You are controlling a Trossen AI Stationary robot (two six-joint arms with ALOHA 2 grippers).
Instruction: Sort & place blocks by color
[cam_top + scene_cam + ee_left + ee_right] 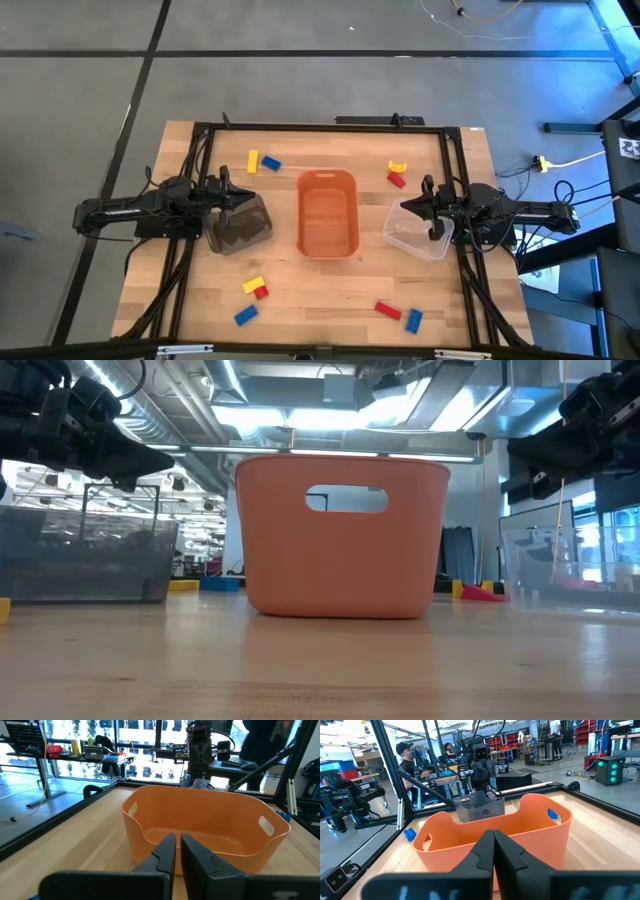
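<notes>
Several small red, yellow and blue blocks lie flat on the wooden table in loose groups: yellow [253, 161] and blue [271, 164] at the far left, yellow [398, 166] and red [396, 180] at the far right, yellow [253, 285], red [261, 293] and blue [245, 315] at the near left, red [388, 311] and blue [414, 320] at the near right. My left gripper [178, 845] hovers level over the dark bin [240, 225], shut and holding nothing. My right gripper [493, 840] hovers level over the clear bin [418, 232], shut and holding nothing.
An orange oblong tub [327, 212] stands in the middle of the table between the two bins. A black frame [320, 126] runs around the table's edges. Bare wood lies along the near edge between the block groups. People show in the room beyond, in the right wrist view.
</notes>
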